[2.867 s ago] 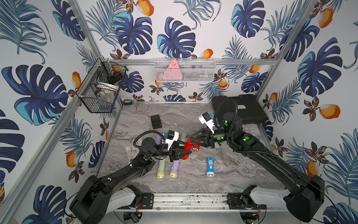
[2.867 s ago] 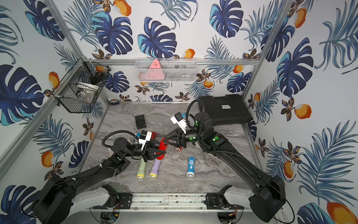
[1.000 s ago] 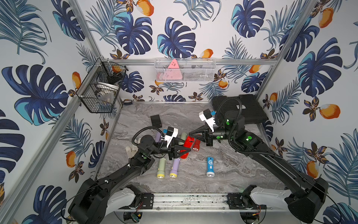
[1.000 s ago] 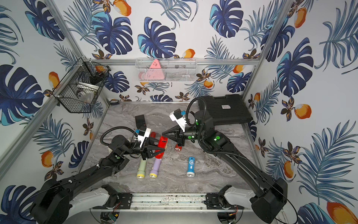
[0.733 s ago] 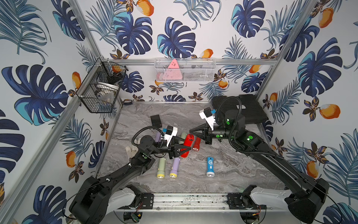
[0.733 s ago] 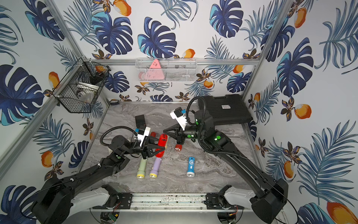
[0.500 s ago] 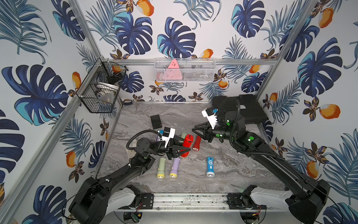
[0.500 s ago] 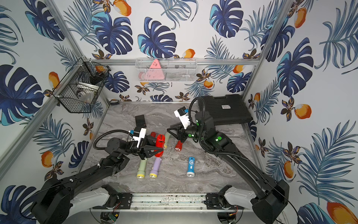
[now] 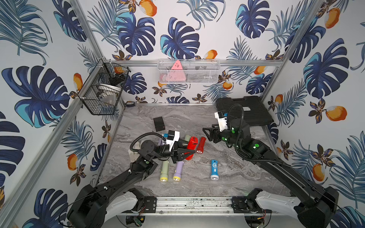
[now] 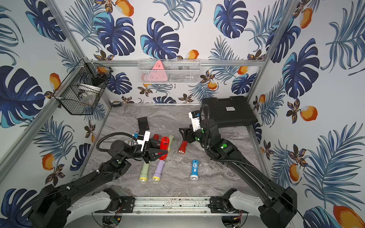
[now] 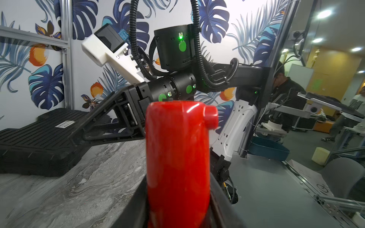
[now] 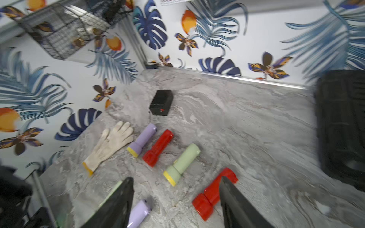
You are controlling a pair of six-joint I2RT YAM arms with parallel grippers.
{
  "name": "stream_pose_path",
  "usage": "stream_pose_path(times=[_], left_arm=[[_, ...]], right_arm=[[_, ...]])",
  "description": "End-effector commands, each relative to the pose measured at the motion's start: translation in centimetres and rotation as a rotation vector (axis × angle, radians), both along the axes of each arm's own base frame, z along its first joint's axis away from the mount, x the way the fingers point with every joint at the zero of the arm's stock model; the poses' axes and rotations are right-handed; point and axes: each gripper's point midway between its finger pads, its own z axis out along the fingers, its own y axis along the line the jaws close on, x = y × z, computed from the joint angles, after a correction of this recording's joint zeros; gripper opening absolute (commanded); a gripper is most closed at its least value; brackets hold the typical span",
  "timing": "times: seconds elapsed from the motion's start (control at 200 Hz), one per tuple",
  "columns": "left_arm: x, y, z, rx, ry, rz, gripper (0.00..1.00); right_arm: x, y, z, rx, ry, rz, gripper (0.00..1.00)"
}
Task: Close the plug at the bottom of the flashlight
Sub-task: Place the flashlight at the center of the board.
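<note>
1. Hold: the left gripper (image 9: 187, 153) is clamped tight on the red flashlight (image 9: 192, 142). It carries it clear of the table (image 9: 197, 118), well apart from the black case (image 9: 244, 110), out toward mid-table from the case's front corner.
2. The right gripper (image 9: 207, 134) has its jaws spread with nothing between them. It sits between the black case and the red flashlight, nearer the case, and touches nothing.
3. In the left wrist view the flashlight's far end points up, and a round red nub (image 11: 211, 116) sticks out at one edge of it. I can't tell whether the plug is fully seated.
4. My read is that the step in hand is pressing or checking the plug. If it isn't flush, bring the right arm in from above along the flashlight's axis. Pinch the jaws together first so one blunt tip lands on the plug, not beside it.
5. The left clamp has to take that push. The body looks like smooth plastic, so an off-axis shove would likely slide it through the pads.
6. Risk: a loose red flashlight (image 9: 201, 145) lies on the table just case-side of the held one. A low approach would knock it, so come in above it.
</note>
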Motion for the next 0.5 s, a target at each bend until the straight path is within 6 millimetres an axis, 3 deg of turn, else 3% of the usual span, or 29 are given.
stream_pose_path(times=[0.0,0.155,0.315,0.495], left_arm=[[1.8,-0.5,-3.8,0.158,0.034,0.165,0.0],[2.3,-1.7,-7.6,0.337,0.117,0.313,0.0],[4.3,-0.4,-11.4,0.457,0.35,0.578,0.0],[4.0,-0.4,-15.4,0.62,0.475,0.731,0.0]], right_arm=[[1.6,-4.2,-2.4,-0.092,0.03,-0.231,0.78],[2.8,-7.8,-5.1,-0.071,0.132,-0.337,1.0],[4.5,-12.9,-6.9,0.033,0.244,-0.484,1.0],[5.3,-15.0,-7.4,0.08,0.274,-0.549,1.0]])
